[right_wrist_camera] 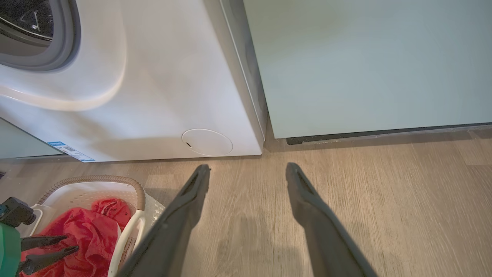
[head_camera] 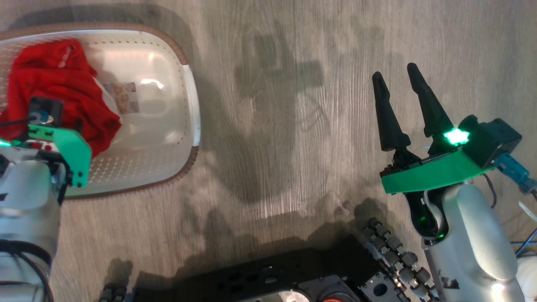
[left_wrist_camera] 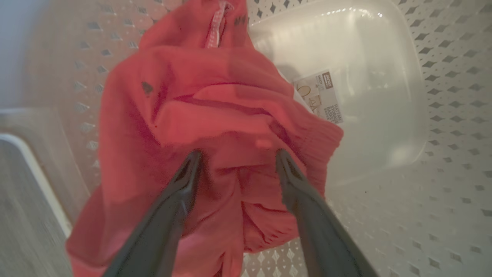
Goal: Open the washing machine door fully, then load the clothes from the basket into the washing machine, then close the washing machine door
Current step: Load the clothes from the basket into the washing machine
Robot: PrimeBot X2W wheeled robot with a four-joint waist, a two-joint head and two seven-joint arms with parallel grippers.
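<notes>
The red clothes [head_camera: 58,96] lie bunched in the left half of the white basket [head_camera: 191,105], which stands on the floor. In the left wrist view my left gripper [left_wrist_camera: 238,153] is open, its two fingertips above the clothes [left_wrist_camera: 200,107] with nothing between them. My right gripper [head_camera: 394,70] hangs open over bare floor, well right of the basket. The right wrist view shows the washing machine [right_wrist_camera: 165,77], its grey seal and drum [right_wrist_camera: 57,50] uncovered. The washing machine door is out of view.
A pale teal cabinet [right_wrist_camera: 365,65] stands right of the washer. A round flap [right_wrist_camera: 206,141] and a blue sticker [right_wrist_camera: 71,151] sit near the washer's base. A paper label [left_wrist_camera: 321,96] lies on the basket's bottom. My dark base [head_camera: 293,277] shows at the lower edge.
</notes>
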